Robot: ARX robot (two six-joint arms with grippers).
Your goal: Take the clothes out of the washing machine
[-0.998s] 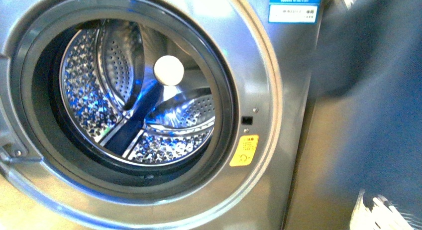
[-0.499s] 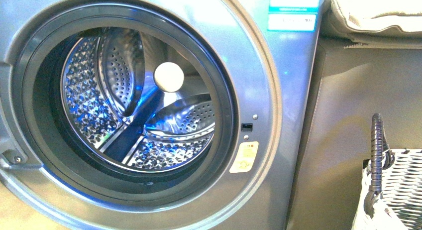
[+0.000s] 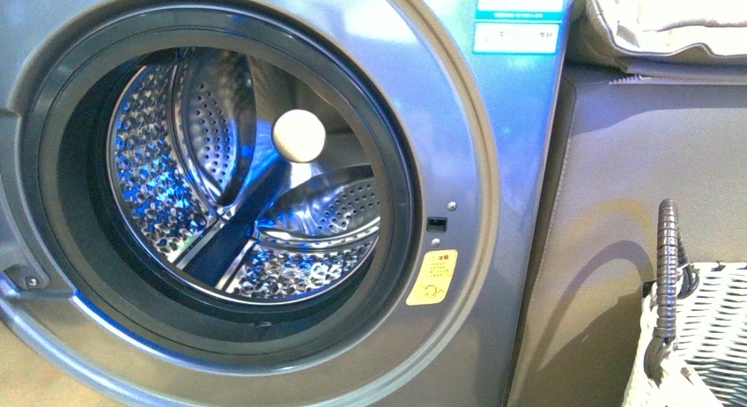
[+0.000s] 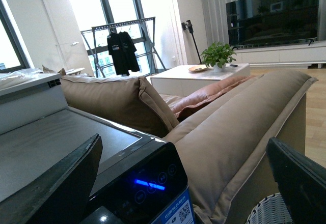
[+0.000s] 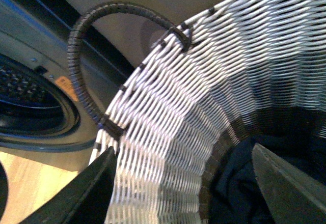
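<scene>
The grey washing machine (image 3: 493, 160) fills the front view. Its round porthole stands uncovered, and the perforated steel drum (image 3: 203, 143) holds no fabric that I can see, only a pale round spot (image 3: 299, 136). In the right wrist view the dark navy clothes (image 5: 234, 183) lie inside the woven basket (image 5: 168, 132), below my open right gripper (image 5: 182, 148), which holds nothing. My left gripper (image 4: 183, 139) is open and empty above the machine's lit blue control panel (image 4: 147, 185). Neither gripper shows in the front view.
The white and grey basket (image 3: 705, 328) with its dark handle (image 3: 667, 275) stands right of the machine against a beige sofa side (image 3: 617, 178). A beige cushion (image 3: 661, 24) lies above it. The machine's front (image 5: 30, 102) and wooden floor (image 5: 35, 183) lie beside the basket.
One second ago a blurred dark blue cloth covered the right side of the front view. It has dropped out of sight, uncovering the basket and cushion. The drum looks the same.
</scene>
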